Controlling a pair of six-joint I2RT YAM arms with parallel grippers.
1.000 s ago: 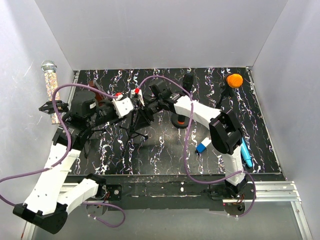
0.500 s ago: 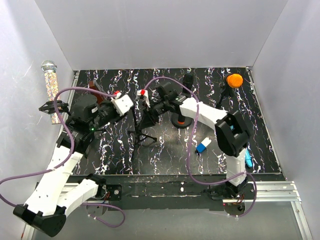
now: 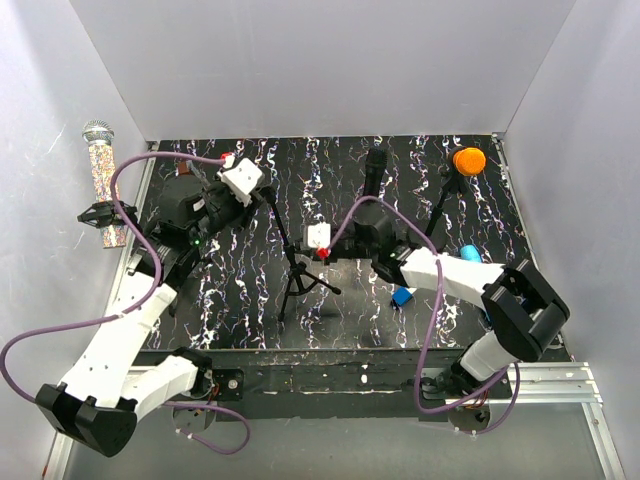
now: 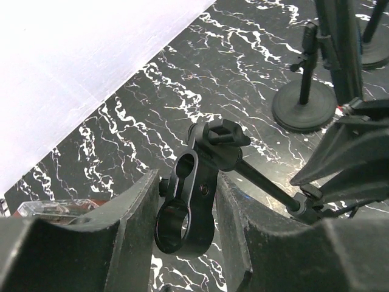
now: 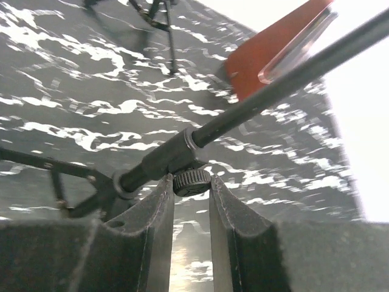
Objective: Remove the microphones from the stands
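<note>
A black tripod stand (image 3: 298,283) stands mid-table, its pole leaning up to the far left. My left gripper (image 3: 260,194) is shut on the stand's empty black clip (image 4: 193,201) at the pole's top. My right gripper (image 3: 304,250) is shut on the small ribbed knob (image 5: 192,181) on the pole's collar, low on the pole (image 5: 255,103). A black microphone (image 3: 375,165) stands in a round-base stand (image 3: 362,240) behind. An orange-headed microphone (image 3: 468,160) sits on a stand at the far right. A sparkly microphone (image 3: 98,160) sits in a clip (image 3: 104,214) by the left wall.
A blue and white object (image 3: 404,294) lies right of the tripod, and a blue object (image 3: 470,252) shows behind my right arm. A red object (image 5: 267,52) lies at the far left of the mat. Purple cables loop over both arms. White walls close three sides.
My right arm has moved a little to the right and its gripper is now shut on the knob on the pole. My left gripper has moved farther back with the clip.
</note>
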